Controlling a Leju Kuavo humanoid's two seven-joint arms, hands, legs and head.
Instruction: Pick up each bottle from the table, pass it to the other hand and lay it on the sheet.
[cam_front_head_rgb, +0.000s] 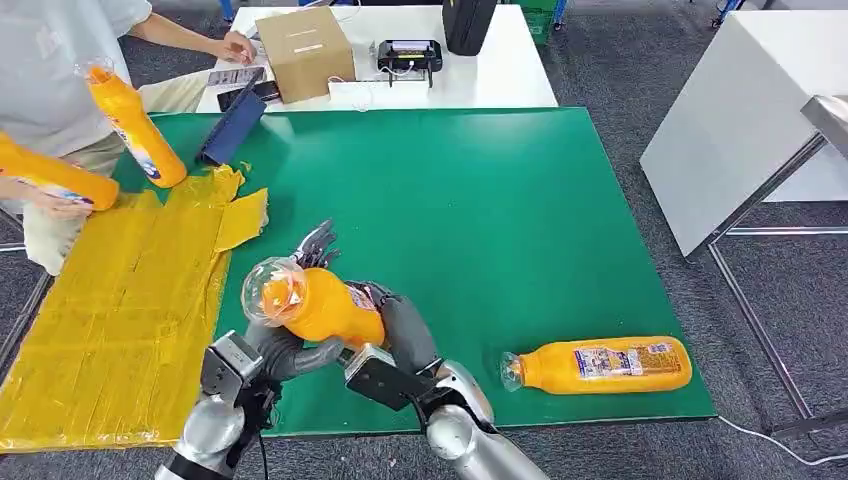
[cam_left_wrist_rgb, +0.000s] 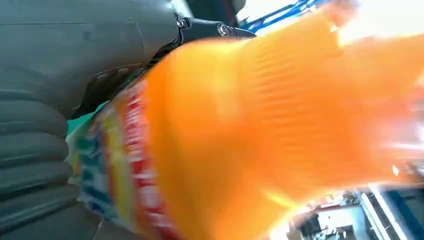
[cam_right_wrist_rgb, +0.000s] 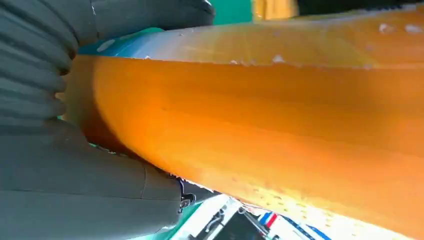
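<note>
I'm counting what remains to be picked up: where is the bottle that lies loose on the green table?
In the head view the loose bottle lies on its side near the green table's front right corner, right of the right hand.

Held bottle (cam_front_head_rgb: 315, 305) sits above the table's (cam_front_head_rgb: 480, 200) near edge, between left hand (cam_front_head_rgb: 285, 345) and right hand (cam_front_head_rgb: 400, 325), both apparently touching it, cap end toward the sheet (cam_front_head_rgb: 120, 290), which covers the table's left side. Second bottle (cam_front_head_rgb: 600, 365) lies on its side at the near right, well apart; a third bottle (cam_front_head_rgb: 135, 125) stands tilted at the sheet's far edge, a fourth (cam_front_head_rgb: 55, 175) in a person's hand (cam_front_head_rgb: 60, 205) at far left. Behind the table, a white table (cam_front_head_rgb: 500, 70) carries a box (cam_front_head_rgb: 305, 50) and a device (cam_front_head_rgb: 408, 55).
</note>
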